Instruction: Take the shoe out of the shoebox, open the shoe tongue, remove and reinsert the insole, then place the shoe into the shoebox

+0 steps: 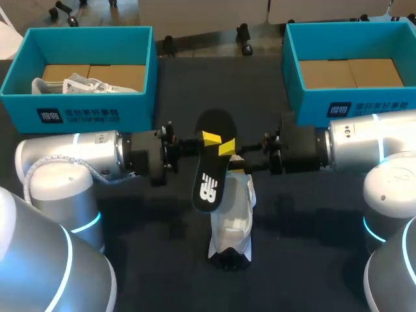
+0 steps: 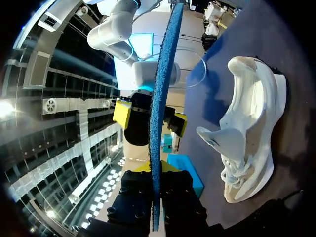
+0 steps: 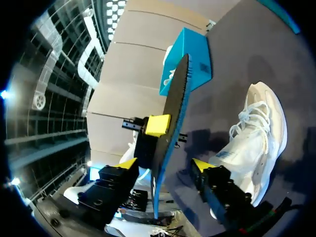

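A: Dark table (image 1: 162,260) from overhead: what's hard to see?
B: Fingertips, crowded at the insole (image 1: 211,166) above the white shoe (image 1: 233,218), mid-table.
A: Left wrist?
B: Left gripper (image 2: 155,173) clamps the insole edge-on, tips mostly hidden.
A: Right wrist?
B: Right gripper (image 3: 165,165) stands wide, straddling it.

dark cloth-covered table (image 1: 156,260); a spare white shoe (image 1: 73,84) lies inside the far-left teal box (image 1: 91,114).

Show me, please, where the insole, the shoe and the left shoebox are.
insole (image 1: 212,177), head view, its black underside.
shoe (image 1: 234,221), head view, its white upper.
left shoebox (image 1: 136,110), head view, its teal front wall.
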